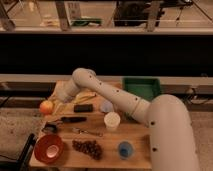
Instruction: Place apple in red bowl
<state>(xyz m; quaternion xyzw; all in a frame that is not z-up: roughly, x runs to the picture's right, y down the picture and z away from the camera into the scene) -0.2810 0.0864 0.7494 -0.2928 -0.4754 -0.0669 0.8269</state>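
Around round apple point(46, 106), clamped hand point(50, 104)

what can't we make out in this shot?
Camera view:
- The gripper is shut on the apple at the left edge of the table, but the wrist hides the contact.
- The pale object above the white cup is partly covered by the forearm, so I can't identify it.
- The utensils above the grapes are too small to name.
- The table's right side is hidden behind the arm.
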